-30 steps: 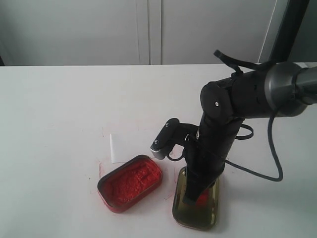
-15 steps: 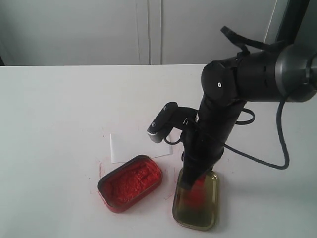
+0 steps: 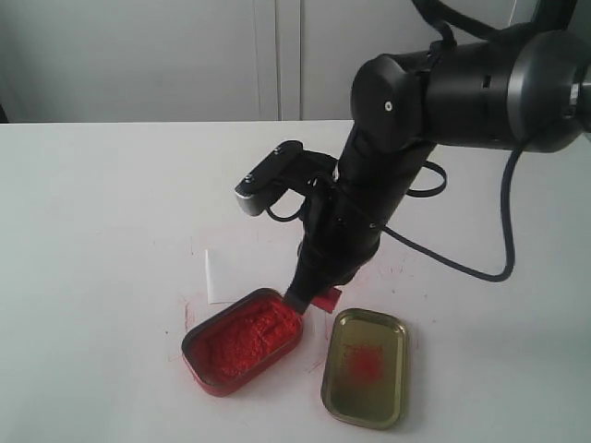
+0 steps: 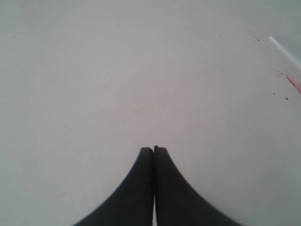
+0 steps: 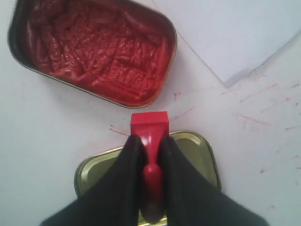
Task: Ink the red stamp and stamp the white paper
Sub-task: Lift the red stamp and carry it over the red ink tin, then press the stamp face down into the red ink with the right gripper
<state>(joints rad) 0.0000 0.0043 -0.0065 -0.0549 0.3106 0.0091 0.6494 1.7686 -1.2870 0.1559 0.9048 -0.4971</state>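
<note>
My right gripper (image 5: 149, 139) is shut on the red stamp (image 5: 149, 127), whose square base sticks out past the fingertips. In the exterior view the red stamp (image 3: 324, 298) hangs a little above the table, between the ink tin (image 3: 242, 340) and the gold lid (image 3: 365, 366). The white paper (image 3: 222, 274) lies behind the tin, partly hidden by the arm; the right wrist view shows more of the white paper (image 5: 225, 33). My left gripper (image 4: 153, 149) is shut and empty over bare table.
The open ink tin (image 5: 94, 49) holds rough red ink paste. The gold lid (image 5: 193, 150) has a red smudge inside. Red ink streaks (image 5: 256, 117) mark the white table (image 3: 102, 231). Grey cabinet doors stand behind the table.
My right gripper has lifted off the gold lid with the red stamp and moved left and back, toward the ink tin. The lid's red smudge now shows.
</note>
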